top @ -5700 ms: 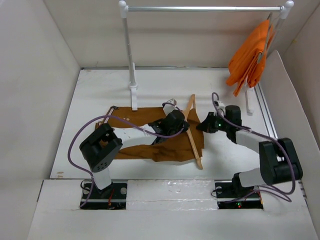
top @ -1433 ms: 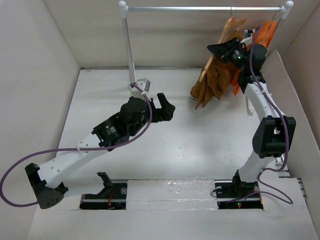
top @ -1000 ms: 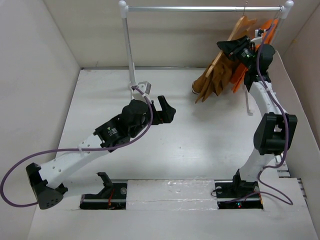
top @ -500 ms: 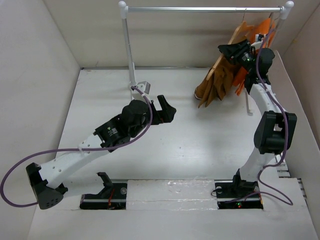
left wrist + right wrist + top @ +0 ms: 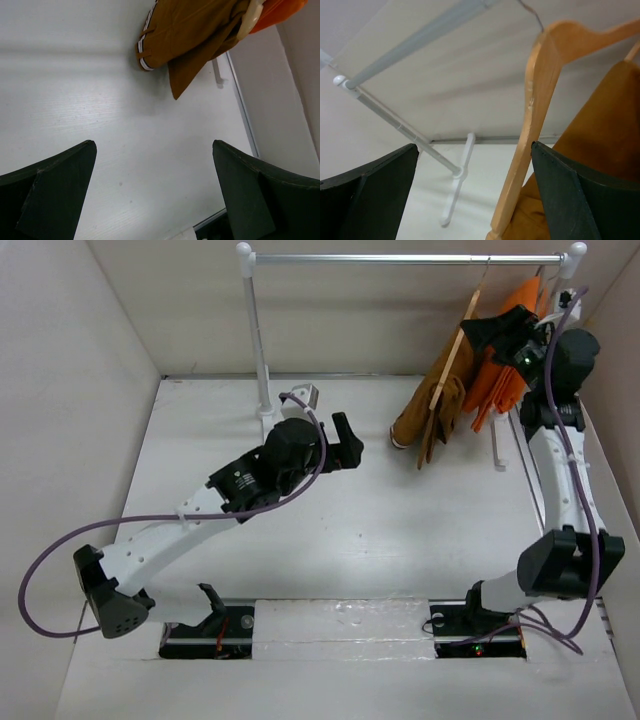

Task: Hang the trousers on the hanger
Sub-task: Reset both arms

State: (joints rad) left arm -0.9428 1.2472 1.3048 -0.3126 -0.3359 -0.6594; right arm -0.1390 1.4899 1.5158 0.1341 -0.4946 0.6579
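The hanger (image 5: 456, 345) hangs by its metal hook from the rail (image 5: 400, 257) near the right end, with the rust-brown trousers (image 5: 441, 398) draped over it and drooping to the table. My right gripper (image 5: 476, 328) stands open just right of the hanger's top. In the right wrist view the wooden hanger (image 5: 529, 125) runs down close to the right finger, the gripper (image 5: 475, 195) is not closed on it, and the trousers (image 5: 607, 130) fill the right side. My left gripper (image 5: 352, 443) is open over the mid table. Its wrist view shows the gripper (image 5: 155, 190) empty, with the trousers (image 5: 190, 35) far ahead.
A brighter orange garment (image 5: 511, 365) hangs just right of the trousers, against my right arm. The white rail's left post (image 5: 257, 340) and its foot (image 5: 268, 415) stand behind my left gripper. White walls enclose the table on three sides.
My right gripper has opened, let go of the hanger and drawn back to the right. The hanger with the trousers now hangs free on the rail. The left arm shifted slightly up and right.
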